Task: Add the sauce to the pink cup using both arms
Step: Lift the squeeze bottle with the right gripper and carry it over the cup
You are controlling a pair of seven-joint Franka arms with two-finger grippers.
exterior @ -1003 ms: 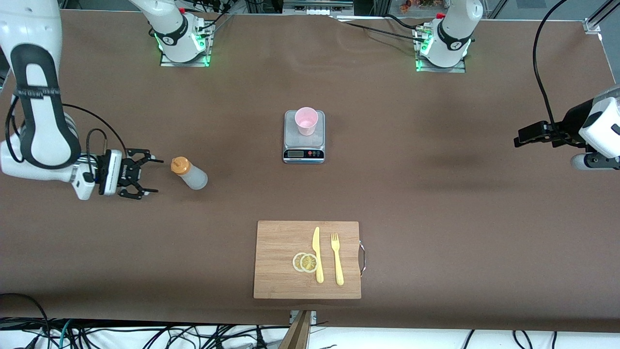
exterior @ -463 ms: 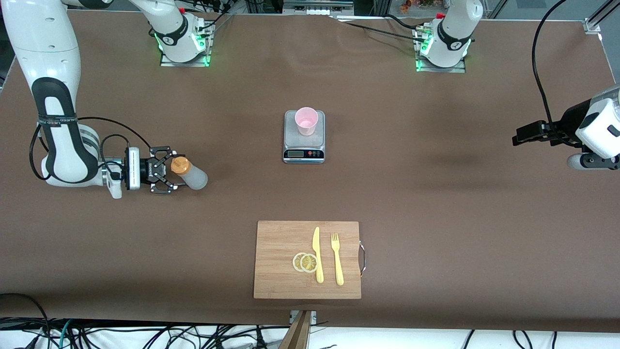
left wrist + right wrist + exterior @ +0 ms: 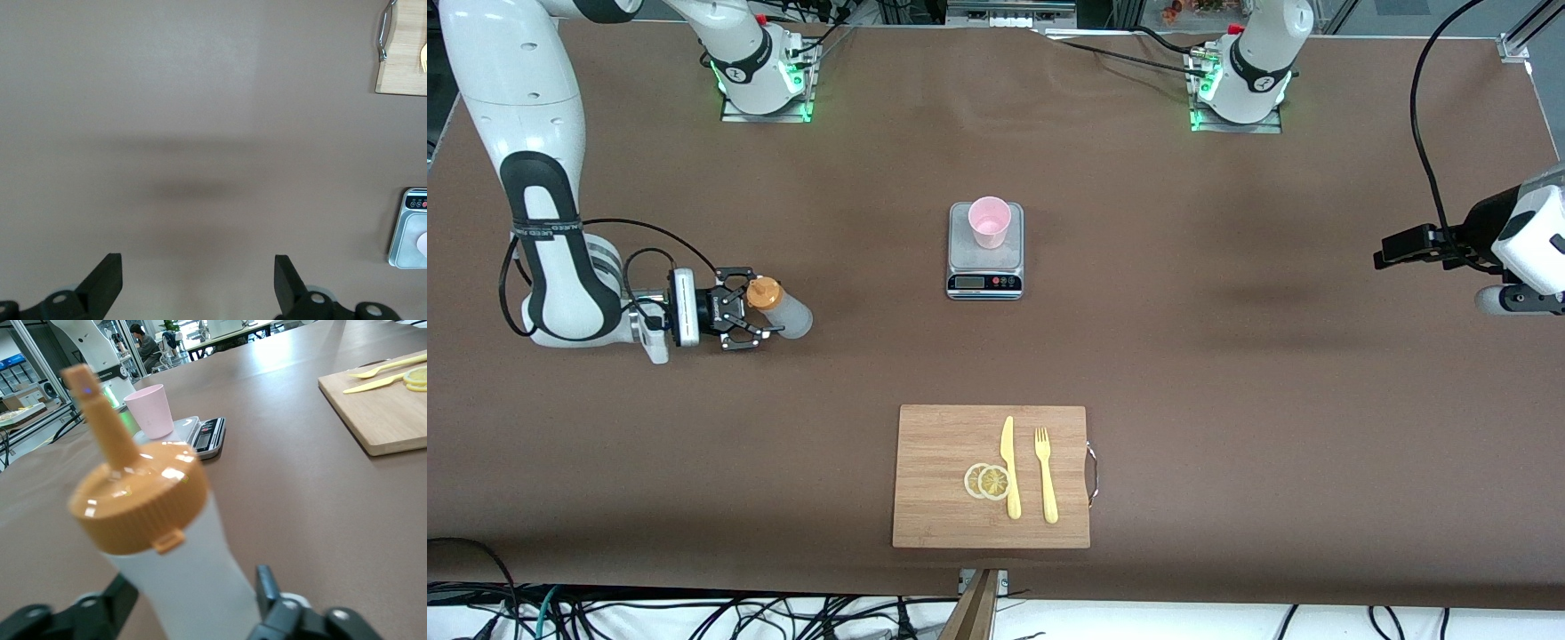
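The sauce bottle (image 3: 784, 315), whitish with an orange nozzle cap, stands on the table toward the right arm's end. My right gripper (image 3: 761, 307) lies level around its body. In the right wrist view the bottle (image 3: 173, 547) fills the space between the fingers of the right gripper (image 3: 195, 583); one finger is against it and a thin gap shows at the other. The pink cup (image 3: 989, 220) stands on a small scale (image 3: 984, 267) mid-table, and the right wrist view shows the cup (image 3: 150, 410) past the nozzle. My left gripper (image 3: 1394, 249) waits open above the table's left-arm end, its own view showing the left gripper (image 3: 198, 267) over bare table.
A wooden cutting board (image 3: 938, 498) lies nearer the front camera than the scale. It carries two lemon slices (image 3: 987, 481), a yellow knife (image 3: 1009, 467) and a yellow fork (image 3: 1045, 476). The scale's corner (image 3: 410, 230) shows in the left wrist view.
My right gripper has slid in from the table's end until its fingers straddle the sauce bottle. The bottle's cap has shifted slightly. The left arm has barely moved.
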